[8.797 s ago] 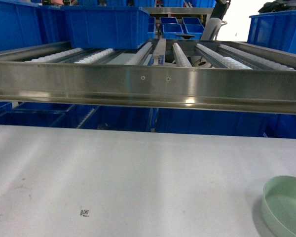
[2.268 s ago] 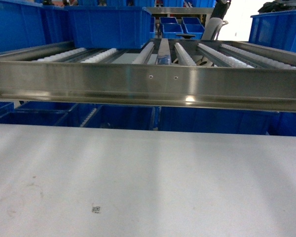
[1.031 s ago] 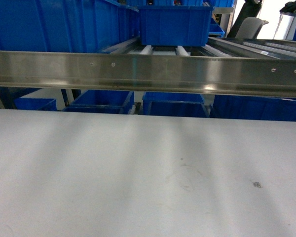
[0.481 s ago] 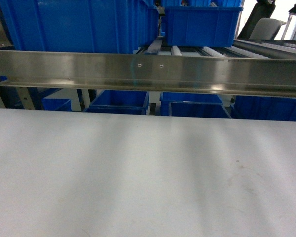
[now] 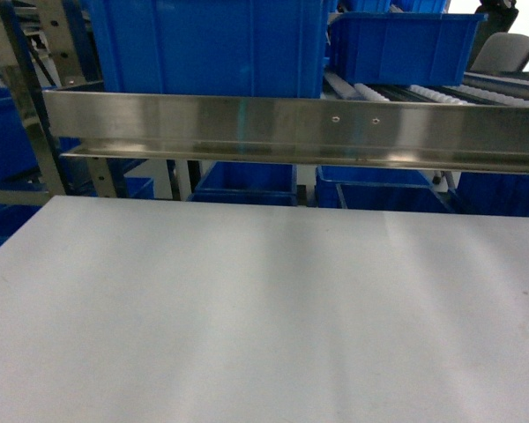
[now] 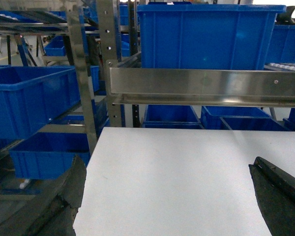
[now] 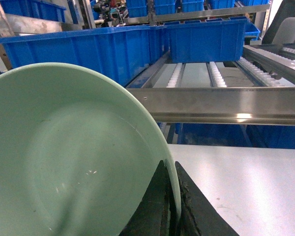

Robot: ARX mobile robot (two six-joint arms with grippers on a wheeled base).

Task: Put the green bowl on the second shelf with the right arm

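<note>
I'm holding the green bowl (image 7: pixel 73 157) by its rim, right end effector (image 7: pixel 169 206) pinching it above the tabletop (image 7: pixel 246 182). The second shelf (image 7: pixel 221 105) is lying ahead and slightly higher, roller rails (image 7: pixel 195 74) running away from me.

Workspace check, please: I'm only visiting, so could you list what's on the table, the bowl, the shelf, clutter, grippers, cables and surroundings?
Surface: white tabletop, bare where visible.
Job's things: green bowl held tilted off the table; second shelf ahead, roller rails open behind its steel front rail.
Clutter: nothing seen.
Grippers: right gripper pinches the bowl's rim; left gripper open, holding nothing.
Cables: nothing seen.
Surroundings: blue bins on the steel racks.
</note>
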